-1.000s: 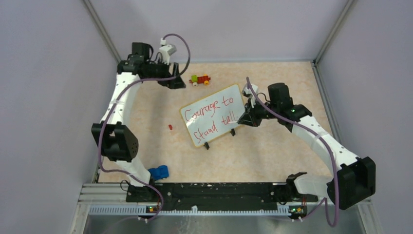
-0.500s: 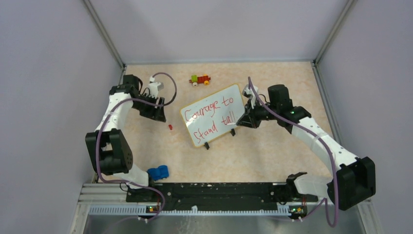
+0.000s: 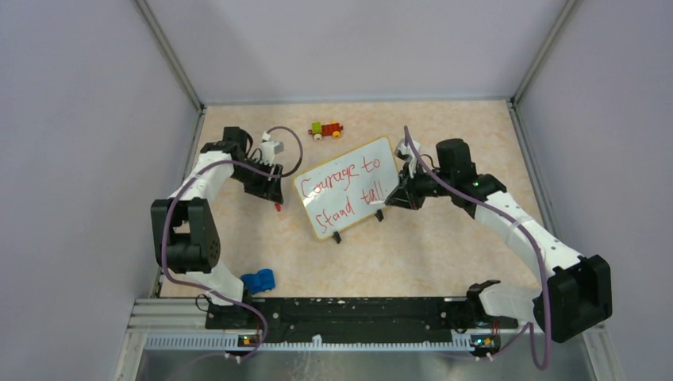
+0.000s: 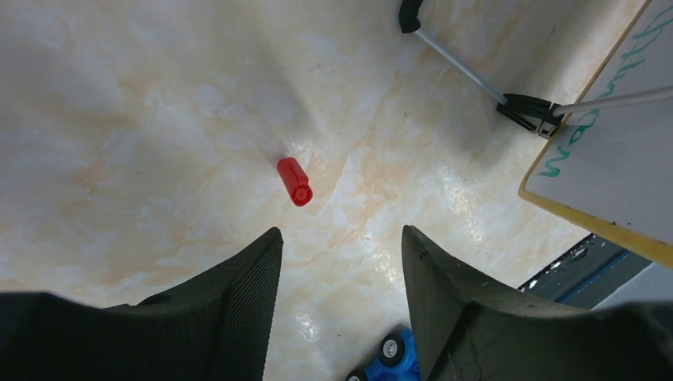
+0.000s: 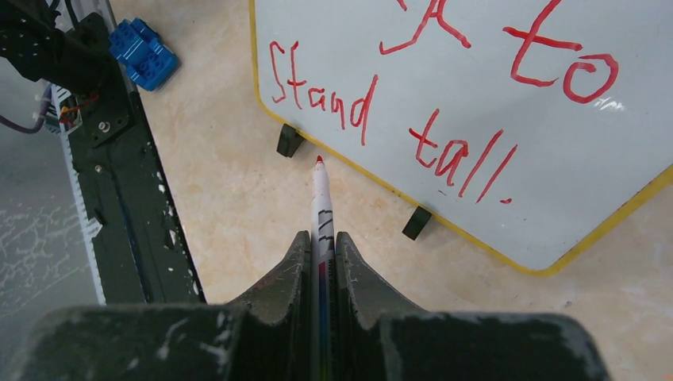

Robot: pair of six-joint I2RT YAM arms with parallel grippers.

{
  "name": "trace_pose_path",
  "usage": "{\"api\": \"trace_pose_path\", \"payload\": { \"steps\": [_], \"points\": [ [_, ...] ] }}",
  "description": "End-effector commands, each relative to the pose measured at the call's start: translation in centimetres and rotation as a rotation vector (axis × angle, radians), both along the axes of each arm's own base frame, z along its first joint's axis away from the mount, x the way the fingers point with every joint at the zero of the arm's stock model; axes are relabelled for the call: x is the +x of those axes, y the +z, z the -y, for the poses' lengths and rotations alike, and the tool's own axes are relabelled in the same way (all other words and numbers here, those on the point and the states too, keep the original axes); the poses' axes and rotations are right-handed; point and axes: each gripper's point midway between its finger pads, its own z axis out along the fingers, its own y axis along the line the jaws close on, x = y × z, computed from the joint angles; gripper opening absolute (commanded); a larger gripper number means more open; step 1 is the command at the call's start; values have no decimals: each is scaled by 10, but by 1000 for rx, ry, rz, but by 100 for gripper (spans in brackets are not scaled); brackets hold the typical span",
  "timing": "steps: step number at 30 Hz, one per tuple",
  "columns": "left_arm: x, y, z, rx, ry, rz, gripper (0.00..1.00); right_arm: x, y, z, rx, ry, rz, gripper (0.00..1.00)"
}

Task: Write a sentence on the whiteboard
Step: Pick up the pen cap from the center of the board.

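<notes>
Red marker [image 5: 321, 190] sat clamped in the right claw [image 5: 321, 238] at three o'clock of the whiteboard [image 5: 476, 87]; left claw [image 4: 341, 232] gaped above a cap [image 4: 294, 181].

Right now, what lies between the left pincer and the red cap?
Nothing: the left wrist view shows only bare tabletop between the open left pincer and the red cap. The whiteboard stands off to one side.

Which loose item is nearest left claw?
The red cap, just ahead of the left claw; the blue car is at the near edge, the toy train at the far edge.
</notes>
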Motion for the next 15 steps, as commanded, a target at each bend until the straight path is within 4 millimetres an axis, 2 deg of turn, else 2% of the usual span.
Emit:
{"api": "trace_pose_path", "payload": {
  "steps": [1,4,9,12,15],
  "points": [
    [24,6,-4,35,-14,129,62,0,12,0,30,13,45,0],
    [33,26,-11,17,-69,253,61,-1,11,0,26,14,47,0],
    [35,58,-6,-50,-257,490,61,-1,10,0,24,16,44,0],
    [31,59,-2,-54,-405,584,62,-1,10,1,24,12,45,0],
    [23,48,-1,-43,-512,604,63,-1,9,1,22,11,44,0]
  ]
}}
